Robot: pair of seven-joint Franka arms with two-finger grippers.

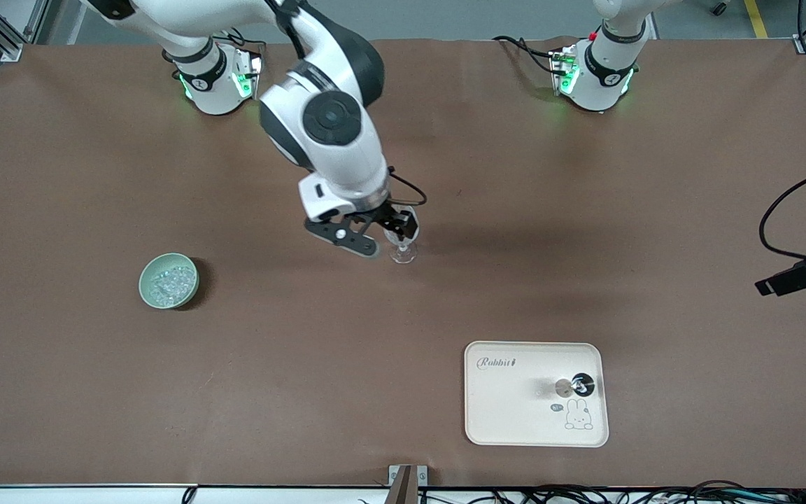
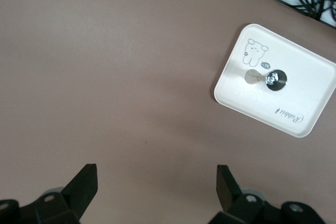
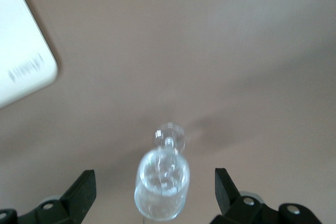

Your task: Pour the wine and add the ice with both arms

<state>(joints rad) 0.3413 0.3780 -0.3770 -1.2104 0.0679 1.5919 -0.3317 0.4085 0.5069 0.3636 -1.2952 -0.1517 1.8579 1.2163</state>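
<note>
A clear stemmed wine glass (image 1: 403, 250) stands upright mid-table. My right gripper (image 1: 394, 228) is open above it. In the right wrist view the glass (image 3: 162, 188) shows between the two fingertips of the right gripper (image 3: 156, 192), with a gap on each side. Something clear glints inside the bowl; I cannot tell what. The ice (image 1: 171, 282) lies as small glassy chunks in a green bowl (image 1: 149, 275) toward the right arm's end. My left gripper (image 2: 157, 187) is open and empty, high over bare table, and is at the right edge of the front view.
A cream tray (image 1: 508, 420) with a rabbit print lies near the front camera, toward the left arm's end, and carries a small black-and-silver object (image 1: 578, 385). The tray also shows in the left wrist view (image 2: 299, 116). My left gripper with its cable juts in at the table's edge.
</note>
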